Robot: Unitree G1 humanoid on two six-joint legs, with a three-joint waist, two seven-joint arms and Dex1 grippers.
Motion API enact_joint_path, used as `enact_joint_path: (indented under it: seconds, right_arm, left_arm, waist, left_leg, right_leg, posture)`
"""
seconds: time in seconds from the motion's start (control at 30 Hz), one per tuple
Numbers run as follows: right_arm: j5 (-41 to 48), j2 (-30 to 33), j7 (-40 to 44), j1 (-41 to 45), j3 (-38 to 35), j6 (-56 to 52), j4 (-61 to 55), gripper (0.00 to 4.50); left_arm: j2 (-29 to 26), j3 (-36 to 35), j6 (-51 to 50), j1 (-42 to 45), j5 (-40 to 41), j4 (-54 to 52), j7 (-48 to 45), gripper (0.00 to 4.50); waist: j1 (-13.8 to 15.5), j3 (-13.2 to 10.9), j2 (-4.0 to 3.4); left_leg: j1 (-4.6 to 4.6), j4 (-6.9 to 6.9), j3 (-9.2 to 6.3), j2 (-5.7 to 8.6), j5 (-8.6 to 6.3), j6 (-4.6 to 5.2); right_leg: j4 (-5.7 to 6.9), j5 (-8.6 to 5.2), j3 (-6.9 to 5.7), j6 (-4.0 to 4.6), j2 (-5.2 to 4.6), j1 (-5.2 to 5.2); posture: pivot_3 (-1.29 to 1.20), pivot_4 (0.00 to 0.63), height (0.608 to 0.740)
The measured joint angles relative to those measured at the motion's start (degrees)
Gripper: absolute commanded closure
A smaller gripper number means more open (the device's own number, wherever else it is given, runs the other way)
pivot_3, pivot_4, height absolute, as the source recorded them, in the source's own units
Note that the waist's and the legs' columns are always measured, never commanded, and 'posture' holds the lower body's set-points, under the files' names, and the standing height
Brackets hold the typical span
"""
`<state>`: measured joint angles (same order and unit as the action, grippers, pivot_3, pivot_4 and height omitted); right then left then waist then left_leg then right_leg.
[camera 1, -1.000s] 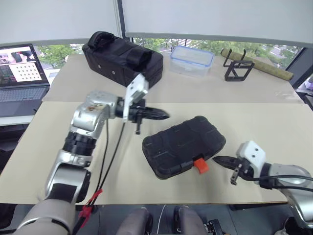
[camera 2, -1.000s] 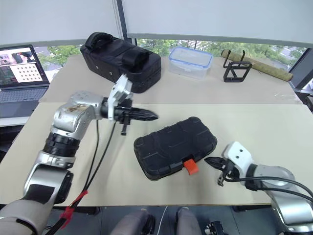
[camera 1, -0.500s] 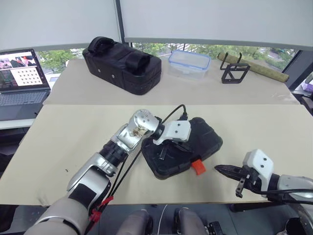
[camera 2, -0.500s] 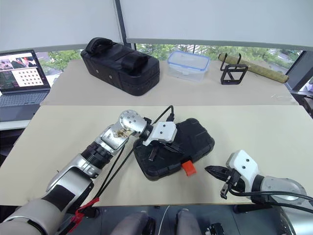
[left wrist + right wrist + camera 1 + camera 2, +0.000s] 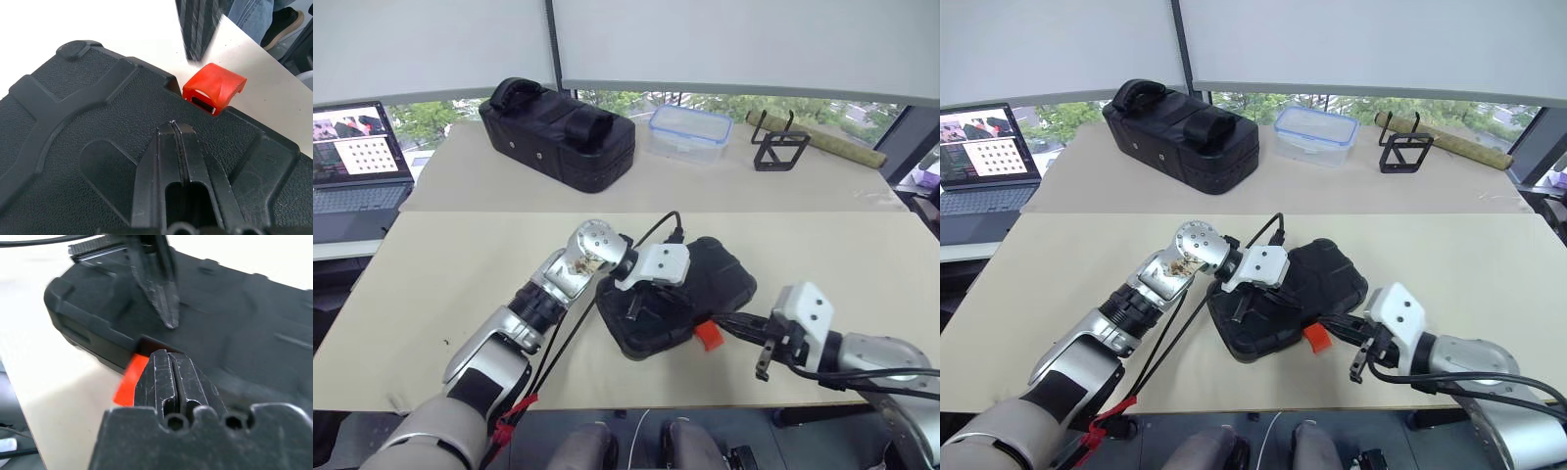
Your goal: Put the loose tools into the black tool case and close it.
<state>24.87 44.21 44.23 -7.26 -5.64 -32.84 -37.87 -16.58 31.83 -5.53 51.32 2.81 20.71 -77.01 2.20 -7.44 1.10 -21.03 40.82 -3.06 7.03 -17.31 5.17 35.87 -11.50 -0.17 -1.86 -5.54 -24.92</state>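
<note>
Right gripper (image 5: 1344,329) moved to orange latch (image 5: 1316,339); case (image 5: 1327,279) on beige table (image 5: 1449,255).

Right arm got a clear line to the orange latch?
Probably yes. The right gripper, fingers shut, sits right at the latch with nothing between them; the left gripper rests on the case lid, off the latch.

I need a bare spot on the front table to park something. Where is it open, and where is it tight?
Open: the front table left of the left arm, toward the laptop, and the stretch right of the black tool case toward the far edge. Tight: at the orange latch, where the right gripper and the left gripper crowd the case.
</note>
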Motion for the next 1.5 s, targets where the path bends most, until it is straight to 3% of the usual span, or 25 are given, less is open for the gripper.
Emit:
enact_joint_path:
  seconds: [0.17, 0.57, 1.0, 1.2, 1.5]
  right_arm:
    - [-3.1, 1.6, 0.3, -2.3, 4.3, 0.3, 1.3, 4.5]
    - [-4.1, 1.4, 0.0, -5.3, 5.1, 0.6, 0.8, 4.5]
    - [-11.9, -4.3, -5.4, -0.7, 10.2, 2.5, 8.0, 4.5]
    - [-11.2, -9.4, -7.1, -1.9, 8.8, 2.4, 7.7, 4.5]
    - [-7.7, -9.4, -7.0, -5.5, 4.1, 1.1, 2.4, 4.5]
  left_arm:
    - [0.2, -0.1, 0.0, 0.2, 0.0, 0.4, 0.0, 4.49]
    - [0.4, -0.6, 0.5, 0.5, 0.0, 1.8, 0.8, 4.49]
    - [1.6, -0.7, 2.0, 1.2, -1.4, 3.4, 1.3, 4.49]
    - [1.7, -1.2, 3.9, 1.7, -3.0, 3.9, 1.4, 4.49]
    - [2.0, -1.5, 5.7, 1.8, -3.5, 4.9, 1.4, 4.49]
  waist:
    - [0.1, 0.0, 0.0]
    - [0.1, 0.0, 0.04]
    - [0.1, 0.0, 0.16]
    - [-0.9, 0.0, 0.21]
    - [-1.2, 0.0, 0.13]
  left_leg:
    - [-0.02, 0.01, 0.0, 0.02, 0.0, 0.0]
    - [0.0, 0.02, 0.0, 0.01, -0.01, -0.01]
    - [0.03, 0.03, -0.02, 0.02, -0.02, -0.05]
    - [-0.03, 0.01, -0.01, 0.0, 0.0, -0.12]
    - [-0.05, 0.0, 0.0, 0.0, 0.01, -0.1]
  right_leg:
    - [0.0, 0.0, 0.0, 0.0, -0.01, 0.0]
    - [0.01, 0.0, 0.0, -0.01, 0.01, 0.0]
    - [0.0, 0.0, -0.02, -0.01, 0.02, -0.01]
    - [0.11, 0.02, 0.1, 0.02, 0.11, -0.1]
    - [0.11, 0.01, 0.09, 0.01, 0.12, -0.12]
  posture:
    - [0.0, 0.15, 0.722]
    - [0.0, 0.15, 0.722]
    - [0.0, 0.15, 0.722]
    - [0.0, 0.15, 0.722]
    - [0.0, 0.15, 0.722]
